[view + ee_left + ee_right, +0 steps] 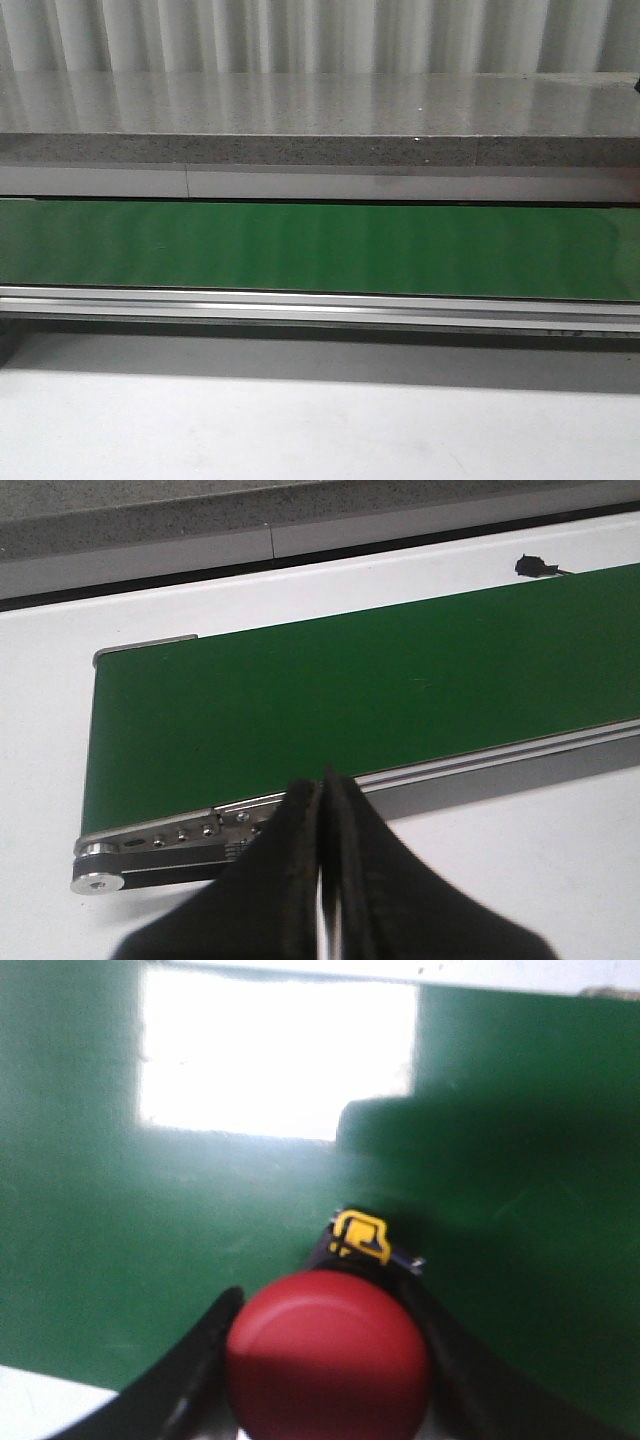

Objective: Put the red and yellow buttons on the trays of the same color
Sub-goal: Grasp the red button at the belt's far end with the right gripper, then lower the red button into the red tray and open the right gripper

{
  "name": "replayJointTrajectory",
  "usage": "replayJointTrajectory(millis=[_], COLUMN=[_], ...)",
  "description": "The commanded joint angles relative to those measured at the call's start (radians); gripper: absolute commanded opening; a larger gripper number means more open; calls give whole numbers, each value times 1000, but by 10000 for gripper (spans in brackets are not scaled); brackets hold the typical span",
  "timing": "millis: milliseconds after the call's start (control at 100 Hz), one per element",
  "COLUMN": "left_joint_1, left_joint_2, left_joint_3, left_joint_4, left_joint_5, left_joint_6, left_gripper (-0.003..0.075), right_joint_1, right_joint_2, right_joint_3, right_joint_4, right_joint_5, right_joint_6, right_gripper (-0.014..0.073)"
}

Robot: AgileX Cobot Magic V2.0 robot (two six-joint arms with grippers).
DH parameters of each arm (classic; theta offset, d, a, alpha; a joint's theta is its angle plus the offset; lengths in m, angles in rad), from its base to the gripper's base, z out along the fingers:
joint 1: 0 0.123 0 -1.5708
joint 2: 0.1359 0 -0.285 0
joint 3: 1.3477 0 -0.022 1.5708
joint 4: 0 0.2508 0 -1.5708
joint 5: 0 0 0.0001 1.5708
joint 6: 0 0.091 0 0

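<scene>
The red button point(328, 1358) sits between the fingers of my right tool point(320, 1360), its domed cap filling the gap and a small yellow clip point(361, 1236) showing just beyond it; I judge the fingers are pinching it by the sides, though the contact itself is blurred. It hangs over the green belt point(120, 1260), and whether it is lifted or resting I cannot tell. Ahead of it on the belt lies a bright white rectangle point(278, 1055), too washed out for me to say what it is. No red or yellow tray shows in any view, and neither arm appears in the front view, so the goal is out of sight for now. To do this step well, as I judge it, I should keep the pinch firm and even on the cap, since a smooth rounded top may twist or slip, and raise it straight off the belt before carrying it sideways, then set it down only once the red tray is clearly under it. My left tool point(322, 810) has its fingers pressed together with nothing between them, poised over the near edge of the conveyor by its end roller point(98, 868), above the white surface point(520, 870), well apart from the button.
</scene>
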State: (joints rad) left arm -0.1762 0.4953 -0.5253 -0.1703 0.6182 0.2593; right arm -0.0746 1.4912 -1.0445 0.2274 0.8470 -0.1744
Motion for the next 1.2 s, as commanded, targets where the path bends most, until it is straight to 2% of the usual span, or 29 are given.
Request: replayJointTrajectory(millis=[0,50,200,510,750,960,1190], left_joint_1=[-8,-8,-8,-8,-8,-8,-8], left_joint_2=[7,7,7,7,7,7,7], left_joint_3=[-28,-28,-28,-28,-28,-28,-28], left_joint_4=[-16,-16,-16,-16,-16,-16,-16], left_joint_5=[-69,-69,-69,-69,-69,-69,-69], left_joint_6=[-2,-2,-2,-2,-2,-2,-2], left_gripper=[-20,-20,-20,-20,-20,-20,-20], right_joint_1=[-1,-2,-35,-275,-475,-586,-652], right_joint_2=[-23,-24,-24,-24,-24,-17,45], right_joint_3=[-29,-32,-61,-149,-155,-155,-155], right_joint_4=[17,17,10,-17,-17,-17,-15], right_joint_5=[-43,-54,-50,-65,-113,-178,-251], right_joint_6=[-17,-17,-5,102,174,193,240], right_gripper=[144,98,92,92,92,92,92])
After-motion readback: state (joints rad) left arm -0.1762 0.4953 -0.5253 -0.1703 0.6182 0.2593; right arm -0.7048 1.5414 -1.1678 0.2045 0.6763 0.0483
